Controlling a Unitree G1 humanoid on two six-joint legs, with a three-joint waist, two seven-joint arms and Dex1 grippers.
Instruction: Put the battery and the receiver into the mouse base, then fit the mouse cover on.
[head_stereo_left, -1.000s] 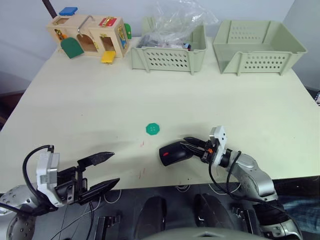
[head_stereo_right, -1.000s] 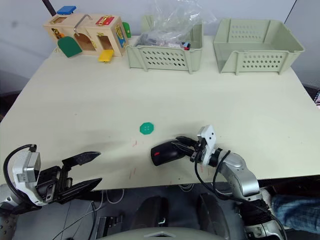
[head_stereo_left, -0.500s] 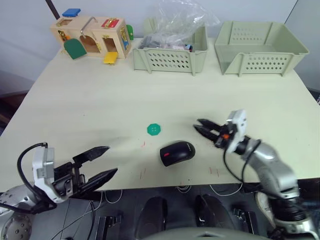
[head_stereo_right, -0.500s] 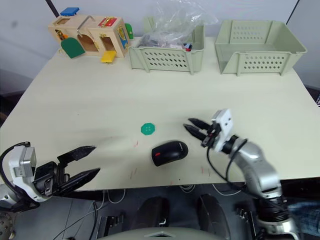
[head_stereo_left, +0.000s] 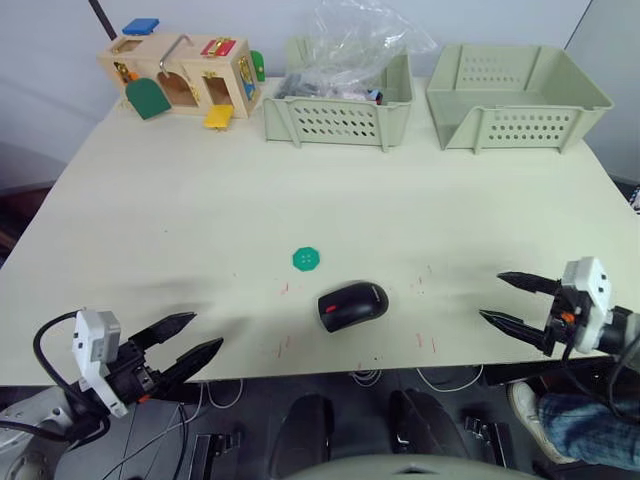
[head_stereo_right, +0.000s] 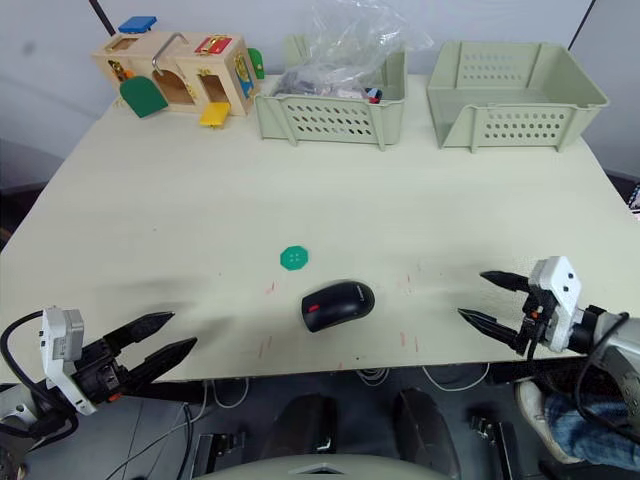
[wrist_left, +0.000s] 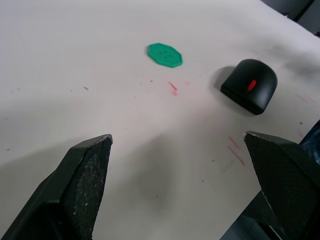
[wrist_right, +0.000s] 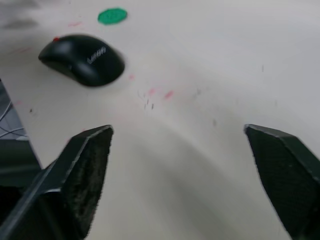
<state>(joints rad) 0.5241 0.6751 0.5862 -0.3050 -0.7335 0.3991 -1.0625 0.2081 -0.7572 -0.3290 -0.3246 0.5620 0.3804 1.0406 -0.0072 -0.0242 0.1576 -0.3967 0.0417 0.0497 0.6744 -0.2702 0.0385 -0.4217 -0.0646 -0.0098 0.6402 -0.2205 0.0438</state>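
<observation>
Both pincers (head_stereo_left: 185, 338) (head_stereo_left: 518, 301) agape — empty.

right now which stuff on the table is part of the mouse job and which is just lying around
Part of the job:
- mouse, cover on, near the table's front edge

Just lying about:
- green disc
- wooden latch box
- basket holding a plastic bag
- empty basket

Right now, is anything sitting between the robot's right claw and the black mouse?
Nothing visible is. Bare table lies between the open right gripper and the mouse, with only faint red marks on it. The green disc sits on the mouse's far left side, off that path.
</observation>
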